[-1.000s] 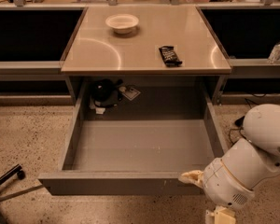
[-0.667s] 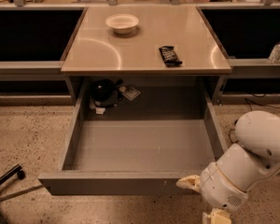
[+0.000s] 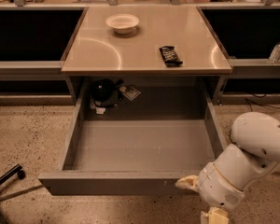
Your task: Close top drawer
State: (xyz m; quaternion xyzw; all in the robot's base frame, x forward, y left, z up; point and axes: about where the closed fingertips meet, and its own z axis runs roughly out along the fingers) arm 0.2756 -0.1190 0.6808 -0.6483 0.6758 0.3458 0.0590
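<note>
The top drawer (image 3: 130, 183) is a wide, shallow grey metal drawer, pulled far out from under the tabletop toward the camera. Its plain front runs along the bottom of the view and its tray is bare in the middle. My gripper (image 3: 200, 199) is at the lower right, just by the right end of the drawer front, on the white arm (image 3: 252, 148). One cream fingertip (image 3: 186, 183) lies at the front's face, right of its middle, and the other (image 3: 214, 216) is lower, spread apart and holding nothing.
A white bowl (image 3: 122, 22) and a dark snack packet (image 3: 170, 55) lie on the beige tabletop (image 3: 107, 55). A black object (image 3: 102, 90) and a small card (image 3: 129, 93) sit at the drawer's back. A bottle (image 3: 276, 49) stands at right. A dark leg (image 3: 7, 177) is at left.
The arm and gripper have shifted slightly down and to the left, toward the drawer front's middle. The drawer has not moved.
</note>
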